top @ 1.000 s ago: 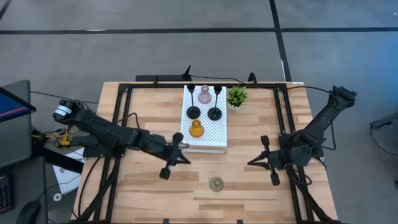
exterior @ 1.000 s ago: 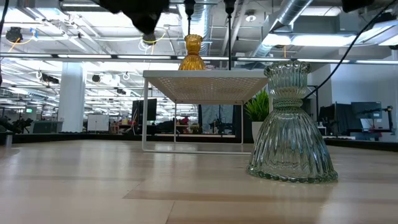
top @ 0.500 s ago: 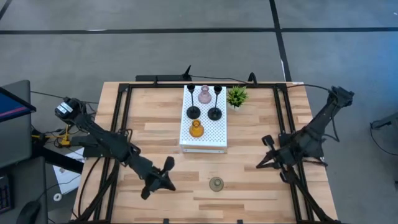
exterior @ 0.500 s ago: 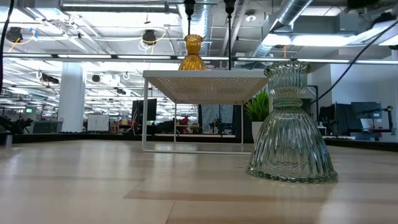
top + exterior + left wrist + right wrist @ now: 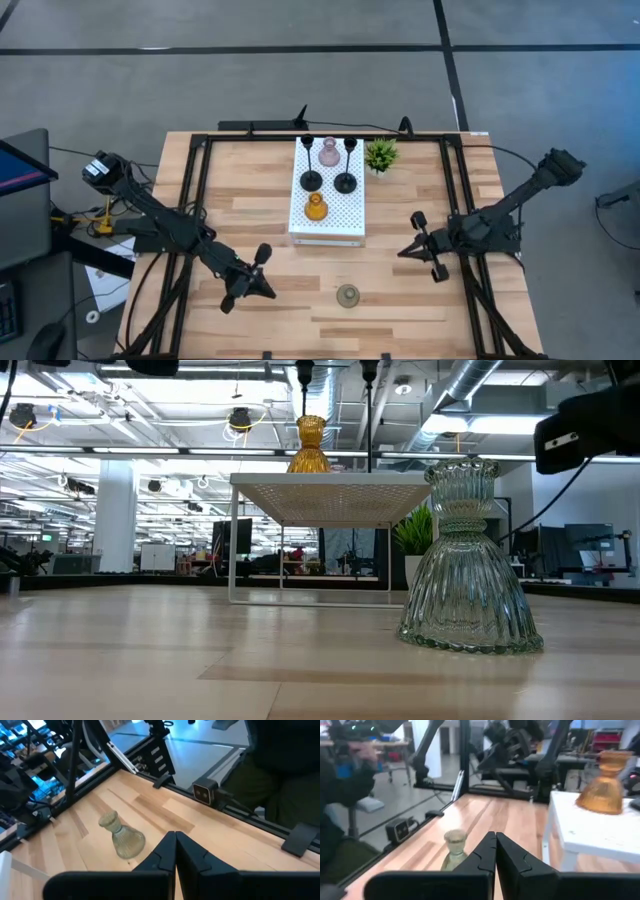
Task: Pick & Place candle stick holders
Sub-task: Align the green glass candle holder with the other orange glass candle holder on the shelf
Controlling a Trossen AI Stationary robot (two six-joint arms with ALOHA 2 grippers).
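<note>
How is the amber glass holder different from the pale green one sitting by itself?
The amber holder stands on the white perforated stand, raised above the wood; the pale grey-green holder stands directly on the table. The amber one has neighbours, two black holders and a pink one; the grey-green one stands alone, nearer the table's front edge. Their colours differ. Both are upright, ribbed, bulbous glass, and neither gripper touches them.

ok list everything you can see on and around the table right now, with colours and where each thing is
black candle stick holders: two, black, back of the white stand.
pink holder: one, pink glass, between them.
amber holder: one, amber glass, front of the stand.
grey-green holder: one, pale glass, on the table's front.
white stand: one, white, table centre.
plant: one, green, beside the stand.
table: one, wooden.
left gripper: shut, front left.
right gripper: shut, right side.
</note>
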